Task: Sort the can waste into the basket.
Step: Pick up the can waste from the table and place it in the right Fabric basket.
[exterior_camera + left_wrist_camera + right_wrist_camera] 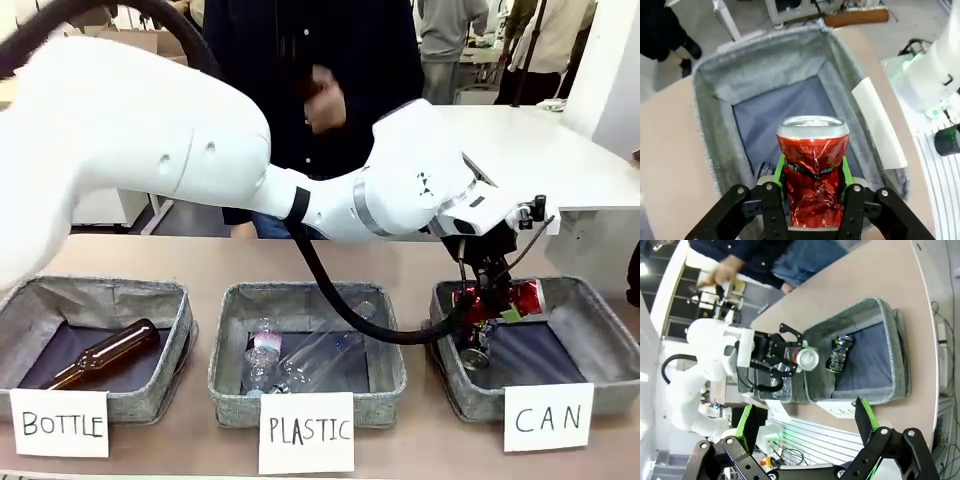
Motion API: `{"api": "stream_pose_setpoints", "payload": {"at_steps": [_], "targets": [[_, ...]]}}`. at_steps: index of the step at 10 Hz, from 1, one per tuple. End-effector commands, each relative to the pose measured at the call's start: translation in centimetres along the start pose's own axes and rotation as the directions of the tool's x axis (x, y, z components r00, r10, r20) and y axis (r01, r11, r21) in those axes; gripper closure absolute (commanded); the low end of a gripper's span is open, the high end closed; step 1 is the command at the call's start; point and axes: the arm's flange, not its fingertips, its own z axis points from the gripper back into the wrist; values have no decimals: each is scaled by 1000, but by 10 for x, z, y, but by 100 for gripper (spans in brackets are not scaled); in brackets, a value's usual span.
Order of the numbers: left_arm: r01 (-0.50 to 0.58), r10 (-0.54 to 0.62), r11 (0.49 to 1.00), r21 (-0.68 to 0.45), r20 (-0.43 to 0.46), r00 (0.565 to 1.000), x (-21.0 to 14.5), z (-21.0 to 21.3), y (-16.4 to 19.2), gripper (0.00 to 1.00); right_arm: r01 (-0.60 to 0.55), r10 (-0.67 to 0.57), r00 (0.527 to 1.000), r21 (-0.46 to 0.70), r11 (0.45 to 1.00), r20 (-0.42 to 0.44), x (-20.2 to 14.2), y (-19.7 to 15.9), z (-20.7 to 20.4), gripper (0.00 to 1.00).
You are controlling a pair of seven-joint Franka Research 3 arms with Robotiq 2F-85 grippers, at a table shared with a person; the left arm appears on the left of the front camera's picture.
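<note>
The red dented can point(812, 165) is pinched on its side between the green pads of my left gripper point(813, 172), which is shut on it. It hangs over the left part of the grey basket point(600, 310) with the "CAN" sign point(548, 417). From the front, the left gripper point(487, 290) holds the red can point(512, 300) just above the basket's rim. A dark printed can point(477, 348) lies on the basket's lining below it, also seen as the dark can point(840, 354) in the right wrist view. My right gripper point(804, 420) stands open and holds nothing, well away from the basket point(890, 355).
The "PLASTIC" basket point(230, 370) in the middle holds clear bottles point(300, 355). The "BOTTLE" basket point(30, 300) at the left holds a brown glass bottle point(105, 352). A person point(310, 70) in dark clothes stands at the far side. The left arm's black cable point(340, 310) drapes over the middle basket.
</note>
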Motion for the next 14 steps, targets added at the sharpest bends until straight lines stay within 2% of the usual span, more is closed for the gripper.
{"api": "stream_pose_setpoints", "payload": {"at_steps": [1,2,3,4,10,11,12,14], "targets": [[-20,20,1000,-6,-9,1000,17,6,4,55,7,-7,1000,3,1000,-1,2,2,4,0],[-21,21,1000,-12,-8,1000,16,5,3,55,7,-7,1000,3,1000,-1,2,2,4,0],[-12,12,1000,-21,0,1000,16,4,2,36,7,-7,1000,3,1000,-1,2,2,4,0],[-4,4,1000,-28,-1,1000,16,4,0,0,7,-7,1000,3,1000,-1,2,2,4,0],[-9,9,1000,-17,-4,1000,13,16,-3,0,7,-7,1000,3,1000,-1,2,2,4,0],[-60,59,994,-87,-21,998,12,28,-3,0,7,-7,1000,3,1000,-1,2,2,4,0],[-97,94,990,-99,-37,995,10,46,-6,0,1,-1,1000,1,1000,1,0,0,0,0],[-180,177,976,-125,-33,984,-4,113,-25,0,-46,46,996,9,999,-74,8,16,-23,0]]}}
